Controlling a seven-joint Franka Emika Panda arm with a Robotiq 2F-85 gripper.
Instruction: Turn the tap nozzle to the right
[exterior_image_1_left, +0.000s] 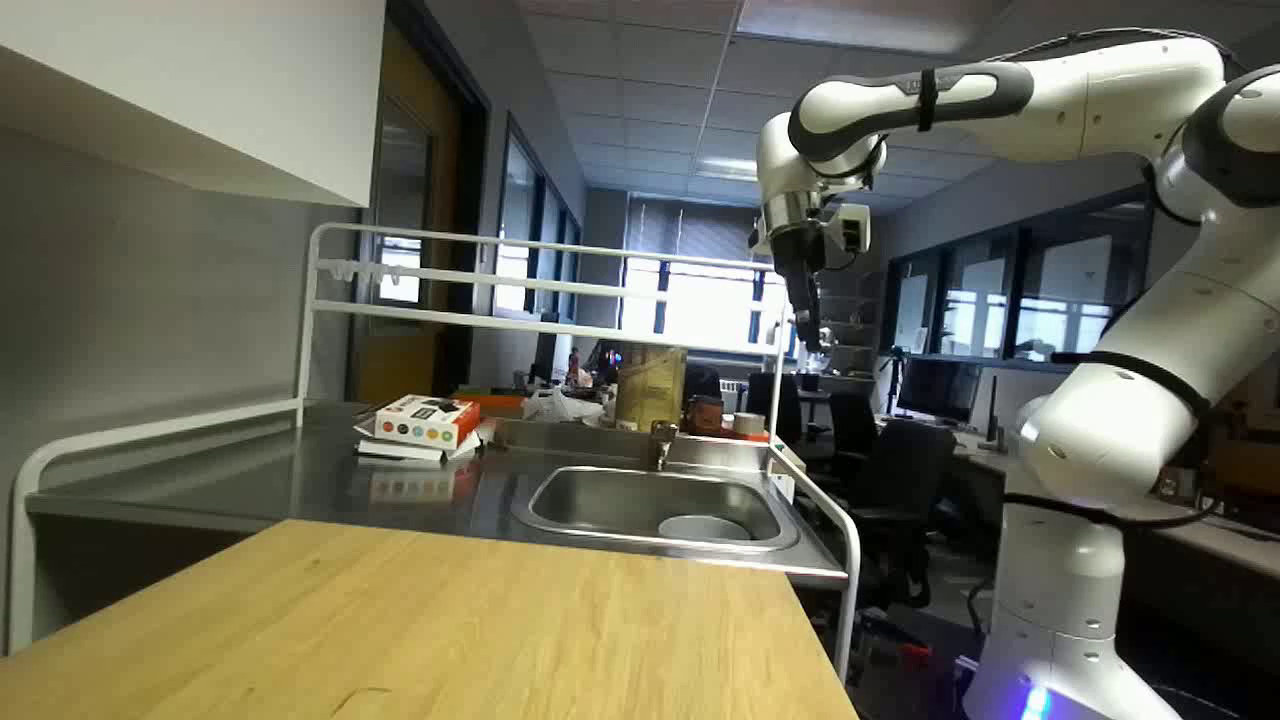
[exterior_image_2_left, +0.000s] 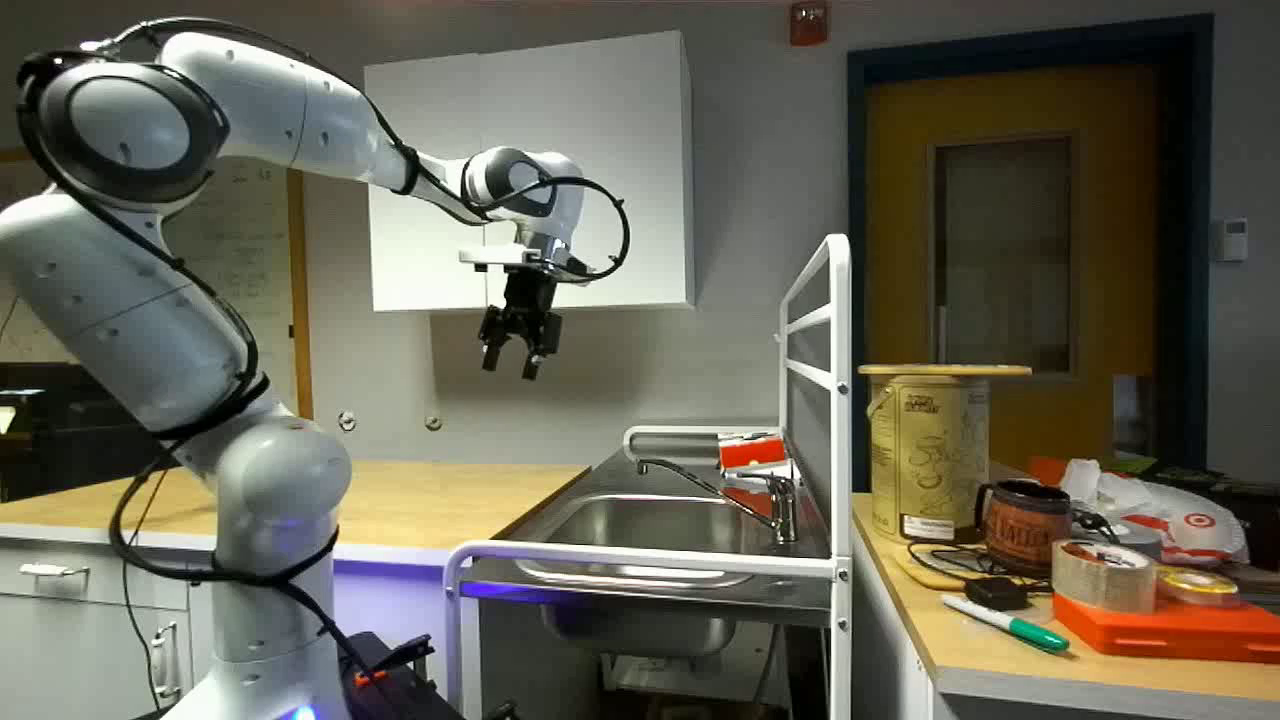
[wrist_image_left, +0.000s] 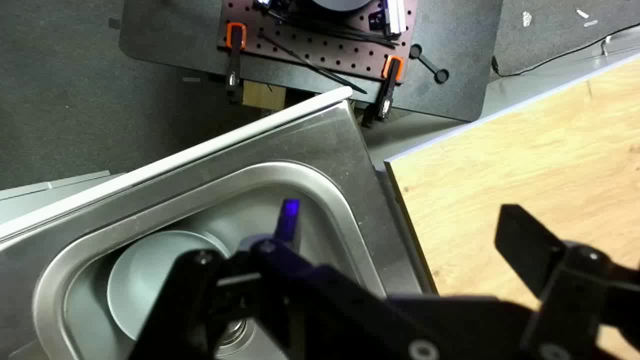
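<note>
The turn is judged not begun: the nozzle (exterior_image_2_left: 706, 485) is seen over the sink (exterior_image_2_left: 640, 522), untouched, and the gripper (exterior_image_2_left: 511, 366) is held well above it, spread and empty. Lowering, contact and push are left; a bowl (wrist_image_left: 142, 280) is seen in the sink, and reach may be cramped by the rack (exterior_image_2_left: 841, 420) beside the sink.

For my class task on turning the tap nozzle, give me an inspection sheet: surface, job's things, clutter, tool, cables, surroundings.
Surface: steel counter with a sink, beside a wooden table.
Job's things: tap nozzle reaches out over the sink, untouched.
Clutter: dish in the sink; box on the counter; mug, marker and tape roll on a nearby bench.
Tool: open, holding nothing, hanging higher than the tap nozzle, apart from it.
Cables: black cable along the arm.
Surroundings: cupboard, door, white rail.
</note>
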